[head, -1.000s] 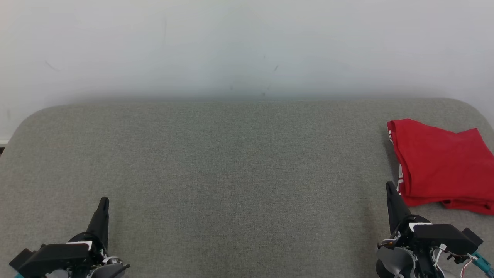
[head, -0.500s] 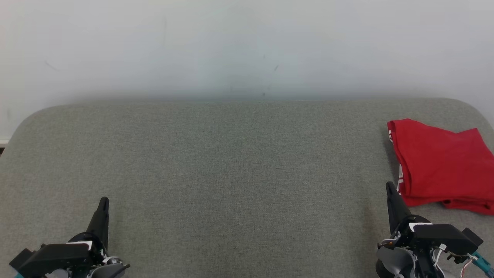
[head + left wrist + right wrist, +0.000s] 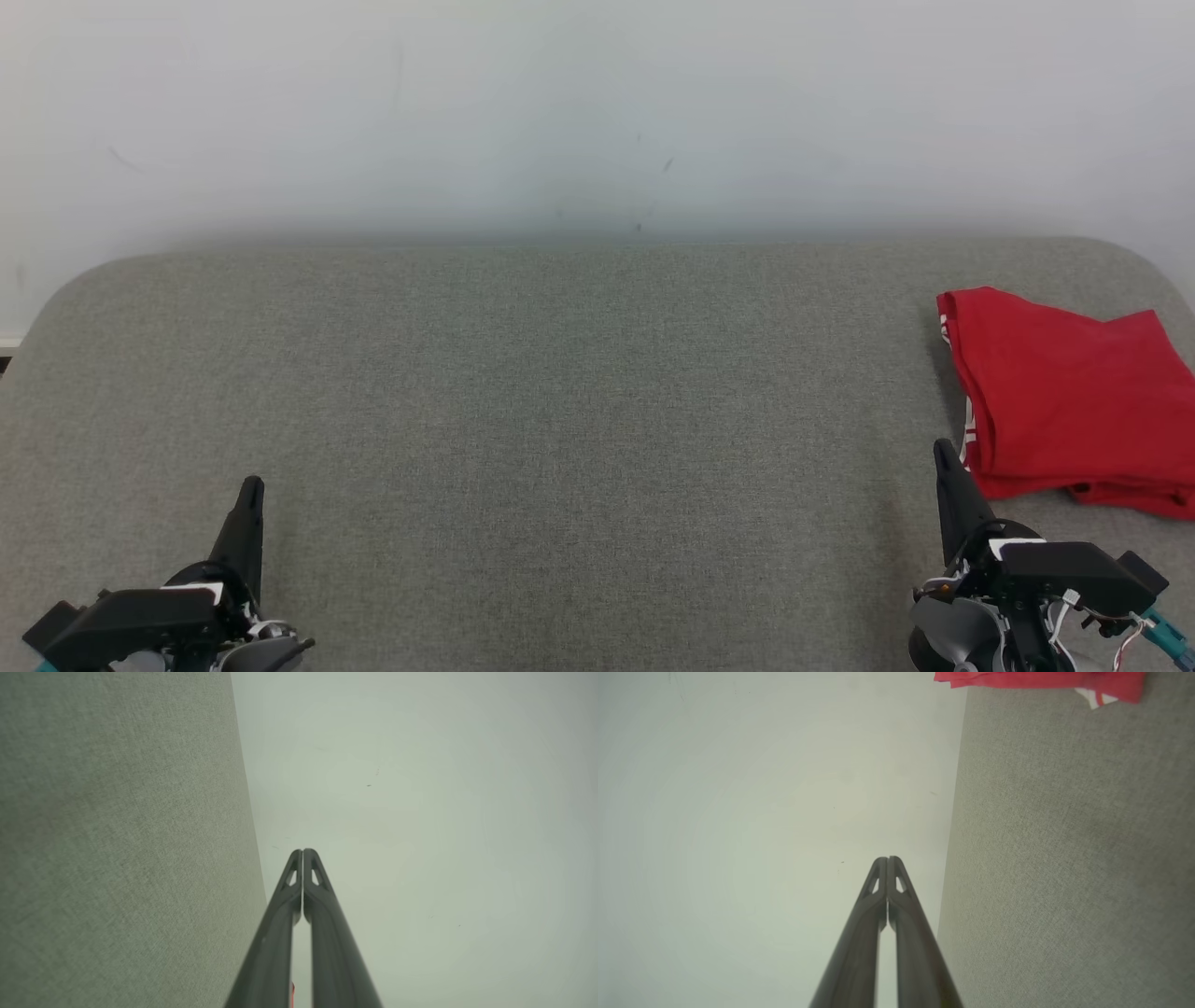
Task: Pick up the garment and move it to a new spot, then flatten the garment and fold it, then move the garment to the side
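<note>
Head view: red garment [image 3: 1064, 401] lies folded on the grey table [image 3: 560, 420], at its right edge and well toward the wall [image 3: 597, 112]. A white-printed band runs along its left border.

Left end effector [image 3: 250, 490] sits low left and right end effector [image 3: 945, 455] low right. Each appears here as one dark blade, so the gap cannot be judged from this angle.

The wrist views settle it. Left wrist view: tips [image 3: 302, 851] pressed together, closed on nothing, with table on one side and wall on the other. Right wrist view: tips [image 3: 887, 859] likewise closed and empty. The garment [image 3: 1041, 679] is a red strip along the top edge with a white corner peeking out, clear of the fingers.

Compared with one second ago: no change. The garment and both end effectors are in the same places.
</note>
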`<state>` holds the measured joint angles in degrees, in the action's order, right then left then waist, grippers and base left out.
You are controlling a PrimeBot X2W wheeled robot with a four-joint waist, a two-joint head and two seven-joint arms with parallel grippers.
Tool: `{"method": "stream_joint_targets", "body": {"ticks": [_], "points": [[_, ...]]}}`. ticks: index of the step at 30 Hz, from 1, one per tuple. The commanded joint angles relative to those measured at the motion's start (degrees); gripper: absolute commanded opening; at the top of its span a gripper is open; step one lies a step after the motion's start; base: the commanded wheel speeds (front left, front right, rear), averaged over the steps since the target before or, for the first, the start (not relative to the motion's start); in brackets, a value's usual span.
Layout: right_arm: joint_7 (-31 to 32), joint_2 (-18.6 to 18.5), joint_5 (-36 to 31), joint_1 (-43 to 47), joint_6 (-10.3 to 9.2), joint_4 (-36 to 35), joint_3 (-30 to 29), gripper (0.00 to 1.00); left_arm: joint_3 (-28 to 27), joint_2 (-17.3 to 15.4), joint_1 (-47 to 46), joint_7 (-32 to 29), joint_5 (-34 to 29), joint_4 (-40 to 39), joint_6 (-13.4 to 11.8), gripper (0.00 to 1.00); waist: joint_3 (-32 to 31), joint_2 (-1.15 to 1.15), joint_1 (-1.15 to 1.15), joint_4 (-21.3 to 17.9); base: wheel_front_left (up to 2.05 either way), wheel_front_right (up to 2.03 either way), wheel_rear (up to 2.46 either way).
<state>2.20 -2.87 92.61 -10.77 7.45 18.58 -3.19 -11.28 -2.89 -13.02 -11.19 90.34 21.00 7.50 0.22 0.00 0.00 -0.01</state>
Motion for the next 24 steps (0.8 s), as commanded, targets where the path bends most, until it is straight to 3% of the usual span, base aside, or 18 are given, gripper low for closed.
{"method": "stream_joint_targets", "body": {"ticks": [1, 24], "points": [[0.11, -0.01, -0.08, -0.58, 0.06, 0.05, -0.03, 0.0, -0.08, 0.05, -0.37, -0.12, 0.51, -0.06, -0.02, 0.0, 0.0, 0.0, 0.0, 0.0, 0.0, 0.0, 0.0], [0.12, -0.01, -0.08, -0.58, 0.06, 0.05, -0.02, 0.0, -0.09, 0.05, -0.37, -0.11, 0.52, -0.06, -0.02, 0.0, 0.0, 0.0, 0.0, 0.0, 0.0, 0.0, 0.0]]}}
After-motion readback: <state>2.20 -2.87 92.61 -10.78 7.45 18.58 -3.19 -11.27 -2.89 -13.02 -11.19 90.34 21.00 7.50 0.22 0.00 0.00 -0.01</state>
